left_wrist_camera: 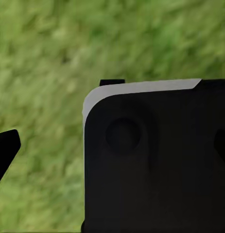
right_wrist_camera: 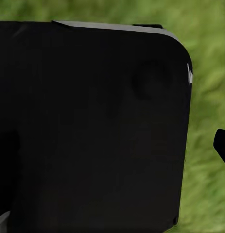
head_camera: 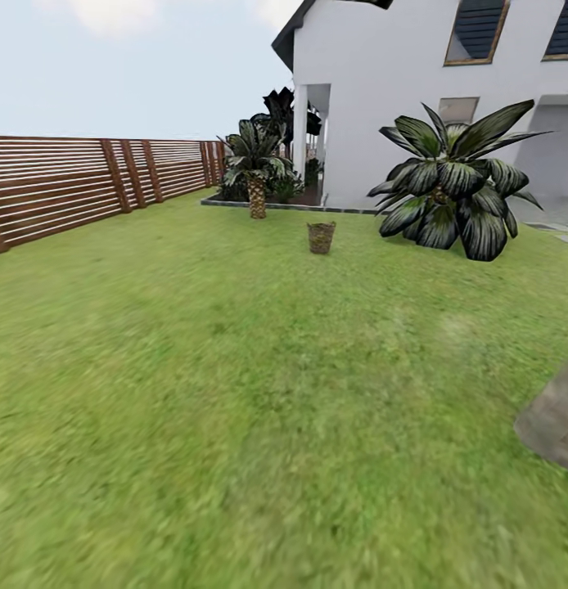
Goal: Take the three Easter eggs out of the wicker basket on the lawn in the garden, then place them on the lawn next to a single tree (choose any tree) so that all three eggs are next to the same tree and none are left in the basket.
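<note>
- Wicker basket [head_camera: 321, 237] stands far ahead on lawn [head_camera: 235, 393], slightly right of centre, between short palm [head_camera: 256, 176] and broad-leaved bush [head_camera: 452, 184].
- Eggs not discernible.
- Gripper openings: cannot tell; neither arm evidently nearer.

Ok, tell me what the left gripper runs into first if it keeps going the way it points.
Probably the lawn: grass lies beyond the dark robot body in the left wrist view. Depth is unclear.

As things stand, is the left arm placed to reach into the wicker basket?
Probably not. The wicker basket stands far off across the lawn, near the house, with open grass between. The left wrist view shows grass and a dark body, so the robot must drive closer.
</note>
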{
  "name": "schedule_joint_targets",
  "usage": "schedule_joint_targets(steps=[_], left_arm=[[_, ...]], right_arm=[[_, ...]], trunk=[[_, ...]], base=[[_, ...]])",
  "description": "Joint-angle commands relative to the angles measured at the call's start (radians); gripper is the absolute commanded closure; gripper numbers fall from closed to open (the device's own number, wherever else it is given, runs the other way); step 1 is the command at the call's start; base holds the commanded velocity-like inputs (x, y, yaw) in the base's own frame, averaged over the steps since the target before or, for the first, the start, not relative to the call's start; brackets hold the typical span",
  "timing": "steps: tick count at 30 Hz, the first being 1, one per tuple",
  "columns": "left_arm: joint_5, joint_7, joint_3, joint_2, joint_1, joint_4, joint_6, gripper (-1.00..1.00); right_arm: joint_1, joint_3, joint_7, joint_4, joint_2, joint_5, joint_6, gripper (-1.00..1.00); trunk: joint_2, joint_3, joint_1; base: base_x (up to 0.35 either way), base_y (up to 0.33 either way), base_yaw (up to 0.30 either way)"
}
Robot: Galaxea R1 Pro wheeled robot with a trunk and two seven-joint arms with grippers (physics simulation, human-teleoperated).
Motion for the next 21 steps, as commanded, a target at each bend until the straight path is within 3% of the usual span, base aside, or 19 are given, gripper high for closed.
schedule_joint_targets(steps=[1, 11, 21], left_arm=[[-0.001, 0.001, 0.000, 0.000, 0.000, 0.001, -0.003, -1.00], [-0.001, 0.001, -0.001, 0.000, 0.000, 0.001, -0.003, -1.00], [-0.001, 0.000, -0.001, 0.000, 0.000, 0.001, -0.003, -1.00]], right_arm=[[0.000, 0.001, 0.000, -0.001, 0.001, 0.000, -0.002, -1.00], [0.000, 0.004, 0.000, -0.002, 0.003, 0.000, -0.001, -1.00], [0.000, 0.004, 0.000, -0.001, 0.047, 0.000, 0.004, -1.00]], trunk=[[0.000, -0.001, 0.001], [0.000, -0.001, 0.001], [0.000, -0.001, 0.001]], base=[[0.324, 0.118, -0.064], [0.324, 0.118, -0.017], [0.324, 0.118, -0.001]])
